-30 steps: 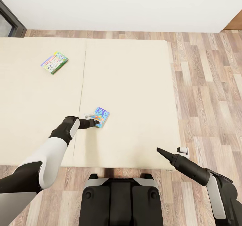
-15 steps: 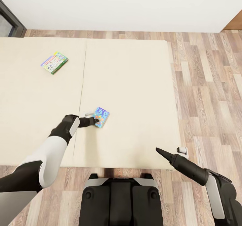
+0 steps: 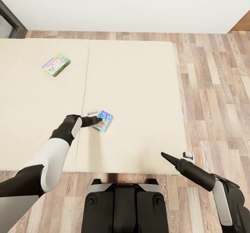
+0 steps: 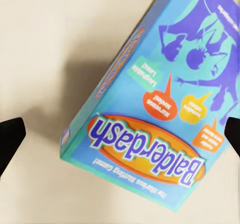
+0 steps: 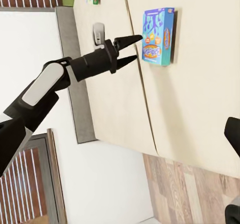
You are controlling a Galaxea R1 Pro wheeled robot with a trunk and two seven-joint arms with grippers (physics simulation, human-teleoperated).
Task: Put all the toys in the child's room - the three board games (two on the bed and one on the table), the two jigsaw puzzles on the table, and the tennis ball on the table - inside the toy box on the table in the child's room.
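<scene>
My left gripper [image 3: 98, 121] was spread open at the small blue board game [image 3: 104, 120], lying near the seam on the bed [image 3: 139, 87] — unclamped, and closing off-centre risked nudging it away.

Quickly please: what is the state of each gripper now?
Left gripper: open, at the blue board game, holding nothing.
Right gripper: cannot be told, holding nothing.

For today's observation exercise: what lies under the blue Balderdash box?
The blue Balderdash box lies flat on the beige mattress, beside the seam. The open left gripper is at its edge. The mattress directly beneath the box is covered.
</scene>
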